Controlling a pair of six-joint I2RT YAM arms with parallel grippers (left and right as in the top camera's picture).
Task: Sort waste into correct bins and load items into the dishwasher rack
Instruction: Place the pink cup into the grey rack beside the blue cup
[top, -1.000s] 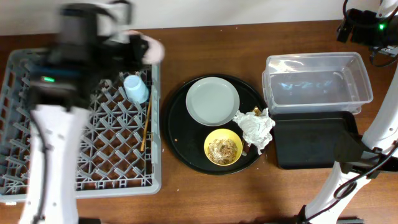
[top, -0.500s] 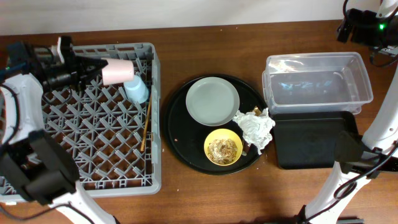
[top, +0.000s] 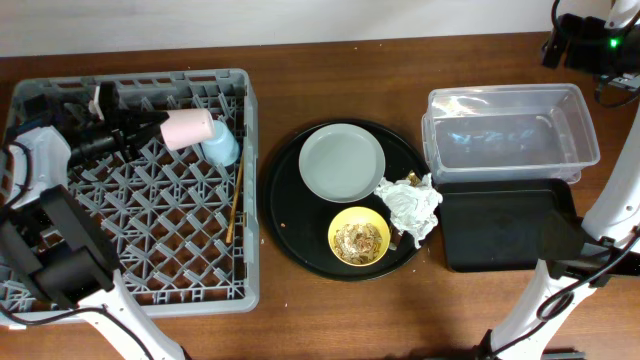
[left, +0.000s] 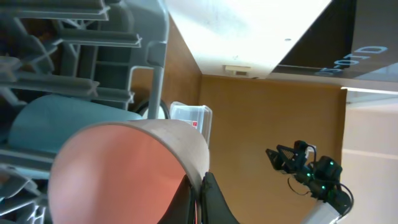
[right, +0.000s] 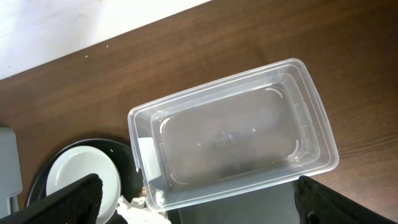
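Observation:
My left gripper (top: 150, 130) is shut on the rim of the small pink cup (top: 188, 128) and holds it on its side over the back of the grey dishwasher rack (top: 130, 250), touching or just beside the small blue cup (top: 220, 143). In the left wrist view the fingers (left: 202, 200) pinch the pink cup's wall (left: 124, 174), with the blue cup (left: 62, 121) behind it. The chopsticks (top: 235, 200) lie in the rack. The plate (top: 342, 162), the yellow bowl (top: 359, 237) holding brownish scraps and the white tissue wad (top: 410, 205) sit on the round black tray (top: 285, 215). My right gripper (top: 572, 42) is open and empty, high above the clear tub (right: 233, 134).
The clear tub (top: 510, 135) stands at the back right, with the shallow black tray (top: 505, 228) in front of it. The right wrist view also shows the plate (right: 78, 180) and a bit of tissue (right: 134, 211). Bare wooden table lies at the front.
My left arm swung in over the rack's back edge, then lowered the pink cup slightly toward the blue cup. The right arm has not moved.

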